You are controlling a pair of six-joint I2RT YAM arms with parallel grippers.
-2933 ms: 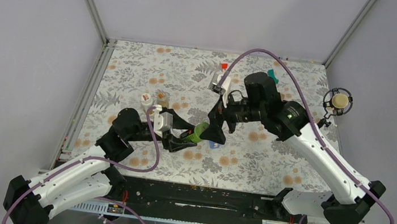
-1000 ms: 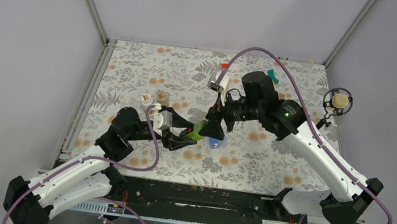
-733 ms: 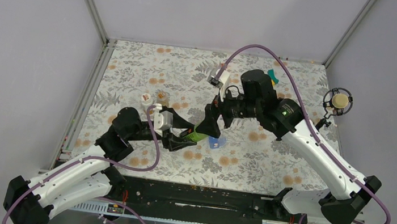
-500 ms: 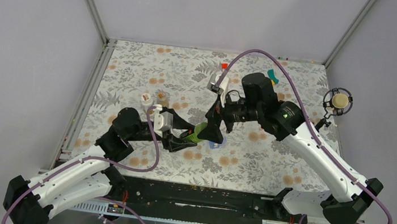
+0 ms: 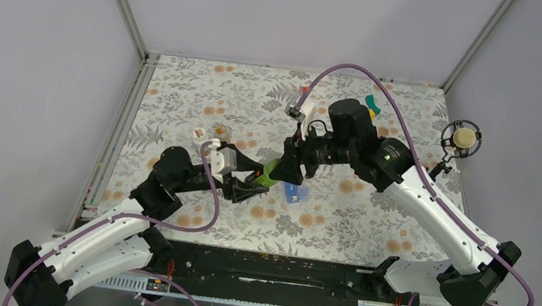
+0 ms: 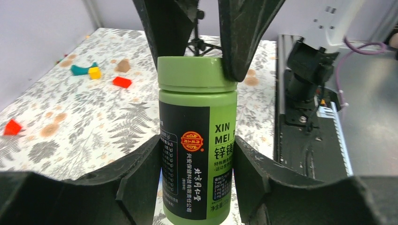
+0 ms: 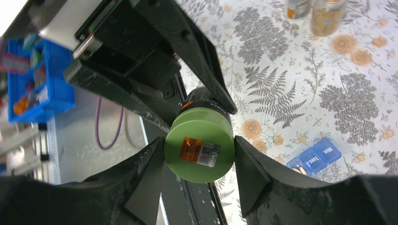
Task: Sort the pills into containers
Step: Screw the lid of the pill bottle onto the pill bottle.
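Observation:
A green pill bottle [image 5: 271, 175] with a black label hangs tilted over the floral table. My left gripper [image 5: 252, 182] is shut on its body [image 6: 197, 140]. My right gripper [image 5: 287, 167] comes in from the far side, and its fingers [image 7: 152, 164] press both sides of the green cap [image 7: 199, 144], seen too as the cap [image 6: 195, 72] in the left wrist view. The blue pill box [image 5: 296, 193] lies on the table just right of the bottle. In the right wrist view, the pill box [image 7: 315, 157] has pale bits in an end compartment. I cannot tell whether they are pills.
A white-capped bottle [image 5: 200, 135] and a clear jar [image 5: 221, 131] stand at the left. A red block [image 5: 306, 89] and a teal piece [image 5: 372, 101] lie at the back. A microphone [image 5: 461, 137] stands at the right edge, and a black rail [image 5: 277, 267] runs along the near edge.
My right gripper pulled back a little with its jaws wide, then came down and shut on the cap. The bottle shifted slightly. The left gripper has kept its hold.

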